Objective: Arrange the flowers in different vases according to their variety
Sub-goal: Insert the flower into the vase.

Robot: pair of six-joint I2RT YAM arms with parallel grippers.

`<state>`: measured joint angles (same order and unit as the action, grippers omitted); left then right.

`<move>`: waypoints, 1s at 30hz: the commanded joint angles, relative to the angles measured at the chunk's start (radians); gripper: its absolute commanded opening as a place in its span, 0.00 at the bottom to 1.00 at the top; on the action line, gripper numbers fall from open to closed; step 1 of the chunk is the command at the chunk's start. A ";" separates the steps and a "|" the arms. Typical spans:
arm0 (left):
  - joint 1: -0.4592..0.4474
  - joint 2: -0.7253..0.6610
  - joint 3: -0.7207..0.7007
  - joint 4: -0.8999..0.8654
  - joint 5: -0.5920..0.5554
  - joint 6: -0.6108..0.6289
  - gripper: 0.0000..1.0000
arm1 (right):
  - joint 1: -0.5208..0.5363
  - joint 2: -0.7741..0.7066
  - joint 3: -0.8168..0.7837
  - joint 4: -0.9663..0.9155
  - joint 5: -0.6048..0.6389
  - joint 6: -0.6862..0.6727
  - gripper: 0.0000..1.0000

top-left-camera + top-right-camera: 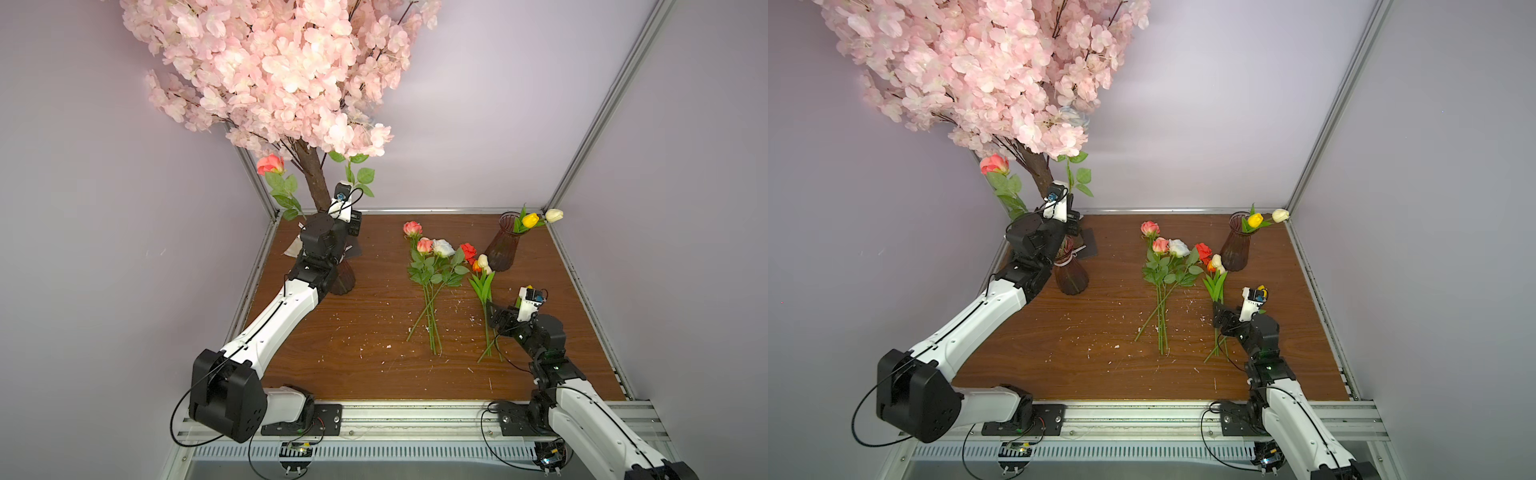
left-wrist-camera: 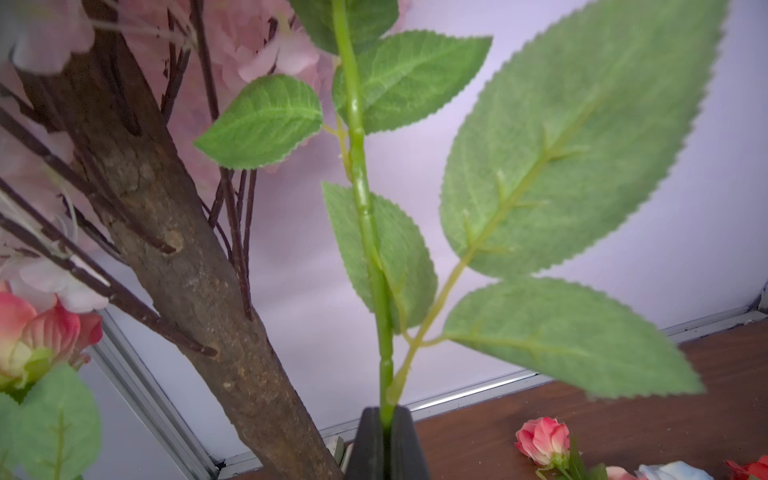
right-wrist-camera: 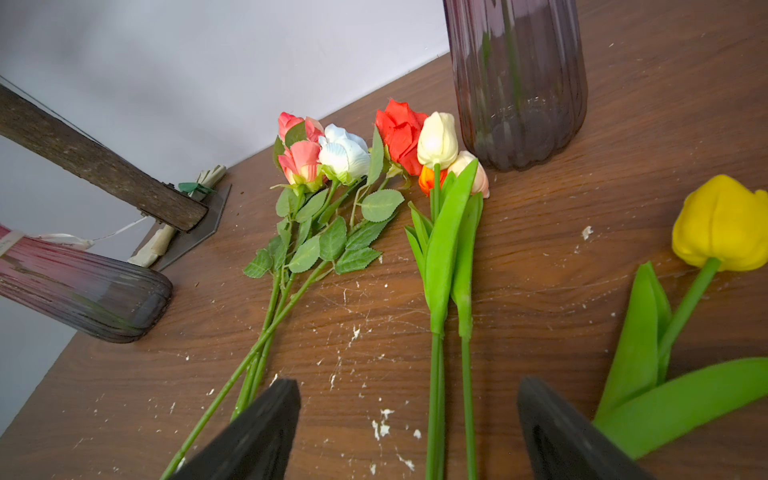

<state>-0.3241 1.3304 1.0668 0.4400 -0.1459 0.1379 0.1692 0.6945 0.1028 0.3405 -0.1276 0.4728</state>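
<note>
1. Pinching a rose stem [image 2: 361, 187] in the left end effector [image 2: 384, 419], pressed together on it, upright beside the tree trunk [image 2: 178, 249].
2. Likely mid-placing into the left vase [image 1: 1071, 278], with one coral rose [image 1: 270, 164] in it already; cannot tell whether the stem's foot is inside, hidden under the arm.
3. Hovering with the right end effector [image 3: 407, 390], spread and empty, over tulips [image 3: 446, 232] lying on the table [image 1: 353, 353]; loose yellow tulip [image 3: 723, 224] just beside one finger.
4. In the right vase [image 1: 503, 245]: two tulips [image 1: 536, 218], yellow and cream.
5. Left to sort: four roses [image 1: 432, 257] lying mid-table.
6. Next, probably: ease the stem down through the narrow neck, clear of branches, then release; on the right, close on a single tulip stem.
</note>
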 commanded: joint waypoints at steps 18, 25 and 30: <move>0.109 0.010 -0.086 -0.057 -0.071 -0.322 0.13 | 0.008 -0.004 0.006 0.038 0.021 0.009 0.89; 0.126 0.022 -0.088 -0.114 -0.109 -0.356 0.30 | 0.010 -0.004 0.006 0.038 0.023 0.008 0.89; 0.125 -0.031 -0.080 -0.199 -0.140 -0.405 0.48 | 0.009 -0.003 0.005 0.039 0.026 0.008 0.89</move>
<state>-0.2119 1.3449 0.9703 0.3008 -0.2485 -0.2268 0.1757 0.6945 0.1028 0.3408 -0.1131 0.4732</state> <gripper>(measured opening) 0.482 0.892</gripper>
